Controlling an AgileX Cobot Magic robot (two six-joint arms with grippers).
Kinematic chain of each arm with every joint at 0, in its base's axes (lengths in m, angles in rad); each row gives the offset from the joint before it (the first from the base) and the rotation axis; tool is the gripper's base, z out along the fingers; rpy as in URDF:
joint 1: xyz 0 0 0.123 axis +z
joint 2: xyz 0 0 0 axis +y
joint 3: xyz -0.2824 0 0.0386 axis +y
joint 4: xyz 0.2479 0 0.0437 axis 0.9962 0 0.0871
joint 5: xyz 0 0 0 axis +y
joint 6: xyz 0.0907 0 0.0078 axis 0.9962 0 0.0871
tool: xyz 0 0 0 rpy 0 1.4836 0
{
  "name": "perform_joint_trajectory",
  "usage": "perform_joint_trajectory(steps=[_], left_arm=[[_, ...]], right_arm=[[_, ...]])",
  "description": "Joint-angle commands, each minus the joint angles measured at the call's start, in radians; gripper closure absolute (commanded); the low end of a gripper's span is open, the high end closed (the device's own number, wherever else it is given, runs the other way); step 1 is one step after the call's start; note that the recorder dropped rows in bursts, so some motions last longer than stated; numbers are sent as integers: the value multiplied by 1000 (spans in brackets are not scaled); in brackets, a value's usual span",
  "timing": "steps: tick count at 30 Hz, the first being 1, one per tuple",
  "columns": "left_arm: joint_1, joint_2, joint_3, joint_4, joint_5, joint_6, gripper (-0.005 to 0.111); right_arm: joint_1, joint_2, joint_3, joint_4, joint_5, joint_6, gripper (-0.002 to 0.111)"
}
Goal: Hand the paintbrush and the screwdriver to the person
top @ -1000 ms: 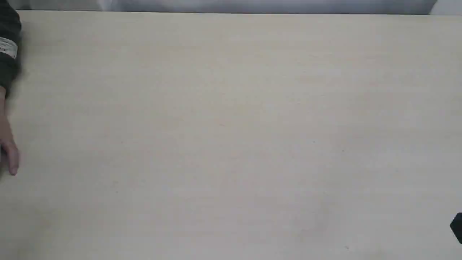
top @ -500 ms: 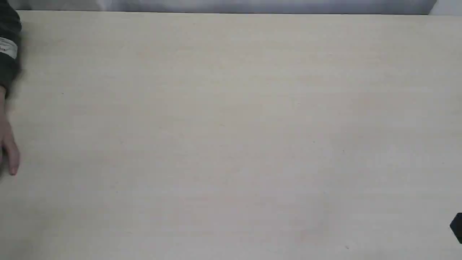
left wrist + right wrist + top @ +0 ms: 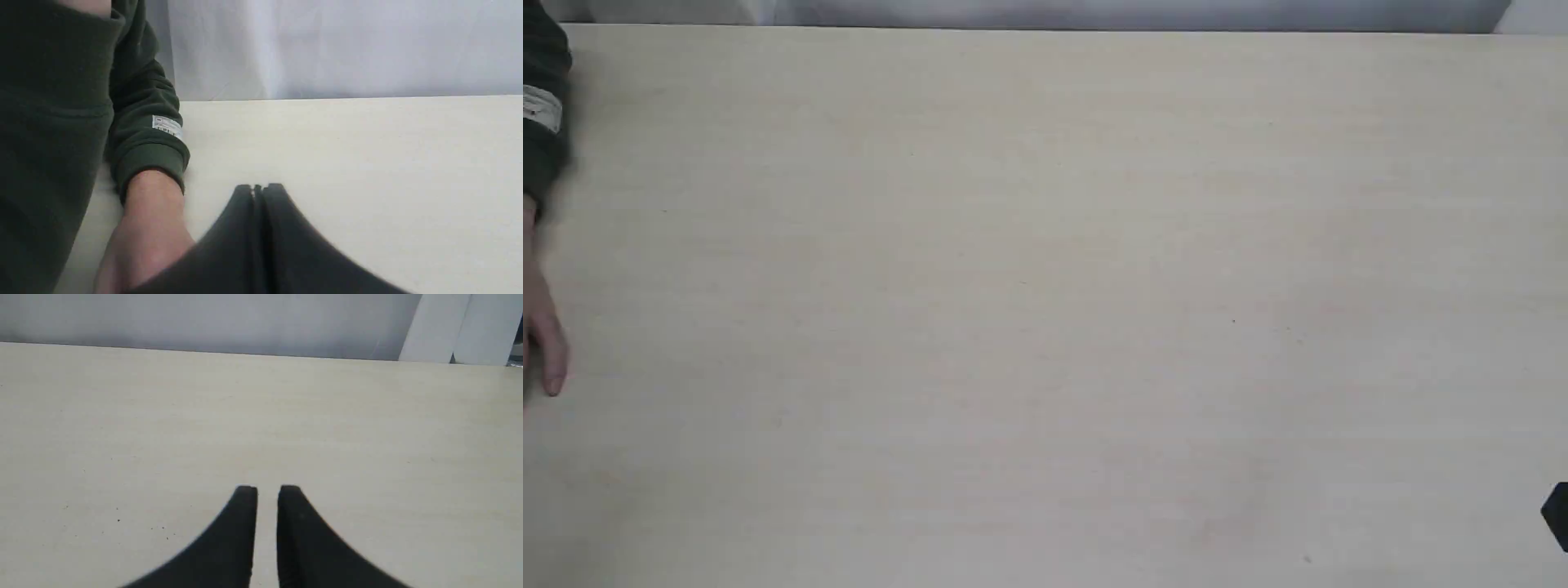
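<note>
Neither the paintbrush nor the screwdriver shows in any view. The person's hand [image 3: 543, 335] rests on the pale table [image 3: 1045, 286] at its far left edge, under a dark green sleeve [image 3: 541, 139] with a white label. In the left wrist view the same hand [image 3: 147, 228] and sleeve [image 3: 143, 139] lie just beside my left gripper [image 3: 258, 188], whose black fingers are pressed together, shut and empty. My right gripper [image 3: 267, 490] hovers over bare table, its fingers nearly together with a narrow slit and nothing between them.
A small black part [image 3: 1558, 516], likely of the right arm, pokes in at the right edge of the exterior view. A light grey backdrop [image 3: 204, 318] runs behind the table's far edge, with white panels [image 3: 457, 326] at one corner.
</note>
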Motion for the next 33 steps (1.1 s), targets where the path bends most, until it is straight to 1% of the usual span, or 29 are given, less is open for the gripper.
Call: perform_joint_trajectory(steps=[1,15,21,33], left_arm=[[-2,-2,2,-1,-5,-2,107],[-2,-2,2,-1,-3,-2,107],[-2,-2,2,-1,-3,-2,107],[-2,-2,2,-4,-3,-2,107]], right_arm=[[-6,-6,3,-12,3,3,97],[-6,-6,3,-20,3,6,97],[-6,-6,3,-91,3,63,97],[-6,-6,3,-91,10,66,97]])
